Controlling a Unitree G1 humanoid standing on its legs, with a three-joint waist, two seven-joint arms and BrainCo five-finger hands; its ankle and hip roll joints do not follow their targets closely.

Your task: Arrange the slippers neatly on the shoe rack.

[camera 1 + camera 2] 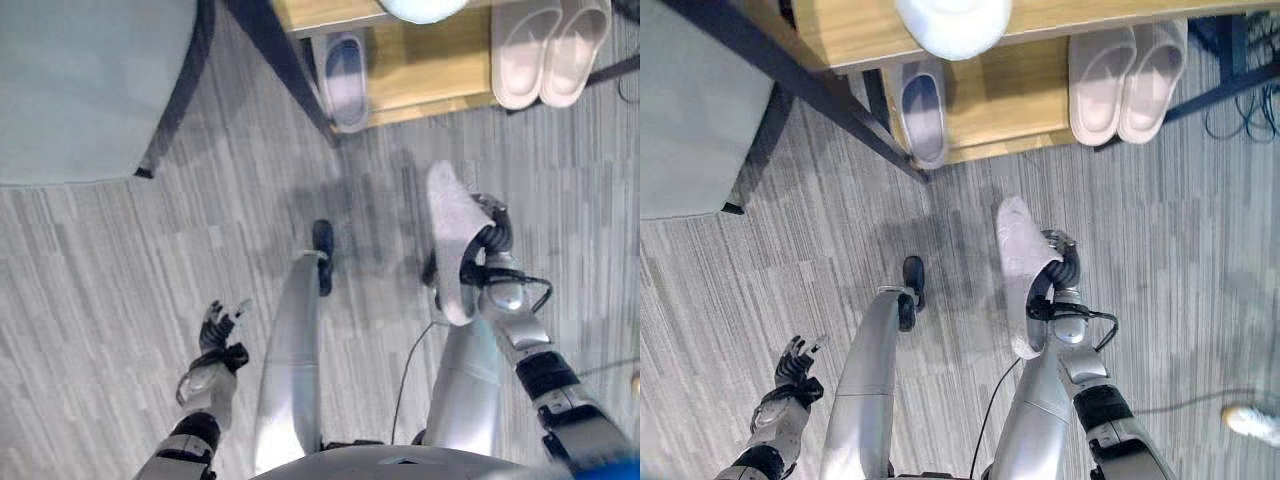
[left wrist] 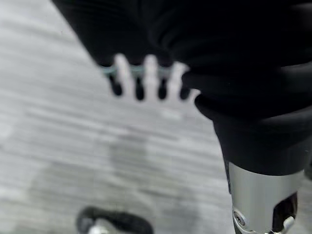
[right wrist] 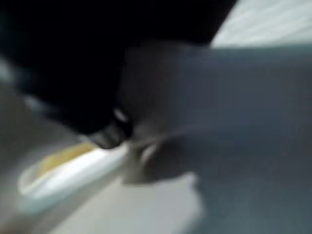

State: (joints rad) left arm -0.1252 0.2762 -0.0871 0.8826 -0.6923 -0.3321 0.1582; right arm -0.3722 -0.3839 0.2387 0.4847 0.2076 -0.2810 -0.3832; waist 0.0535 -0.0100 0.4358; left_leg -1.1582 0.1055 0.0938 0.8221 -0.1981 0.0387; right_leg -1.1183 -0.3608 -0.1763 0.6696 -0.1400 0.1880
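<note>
A robot's right hand holds a pale grey slipper above a grey wood-grain floor. The slipper is long and soft-looking, its upper side with the foot opening turned up toward the camera, its toe end pointing toward the shoe rack. The hand's dark-covered fingers curl around one long edge near the slipper's middle — a firm side grasp that keeps it off the floor.

The shoe rack is a low light-wood shelf with dark metal legs, just ahead of the held slipper. On it sit three more pale slippers: a matching pair side by side, touching, toward the right end, and a single slipper with an open foot hole nearer the left end, well apart from the pair.

The left hand hangs low at the robot's left, fingers straight and spread, holding nothing.
</note>
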